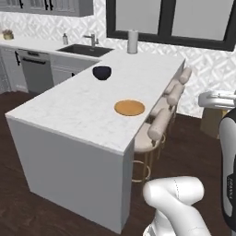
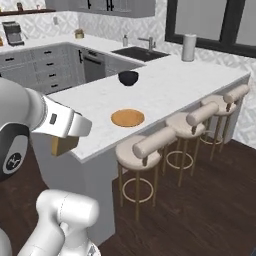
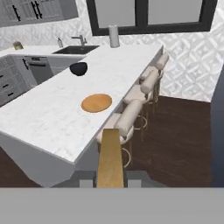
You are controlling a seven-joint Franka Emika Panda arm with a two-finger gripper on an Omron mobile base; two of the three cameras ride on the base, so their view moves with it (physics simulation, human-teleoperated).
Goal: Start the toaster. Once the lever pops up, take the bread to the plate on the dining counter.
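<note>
**Bread in hand, plate lying ahead across the marble**

The gripper (image 3: 110,177) is clamping the bread (image 3: 110,157) between its two dark tips, and in the hand view the tan slice is standing edge-on, its long axis running straight away from the fingers toward the counter. In the right base view the same slice is hanging as a brown block under the white hand (image 2: 62,145), just off the near corner of the dining counter (image 2: 165,85).

The plate (image 3: 96,103) is sitting flat on the marble, ahead of the fingers and a little to the left as the hand camera sees it, near the stool-side edge. It is lying bare, well apart from the bread. A dark bowl (image 3: 78,68) is resting farther along the counter, beyond the plate, and padded stools (image 2: 145,147) are lining the edge beside it.

To my eye the carry is nearly over: the slice is needing a forward reach over the counter's edge, then a tilt flat before release.
</note>
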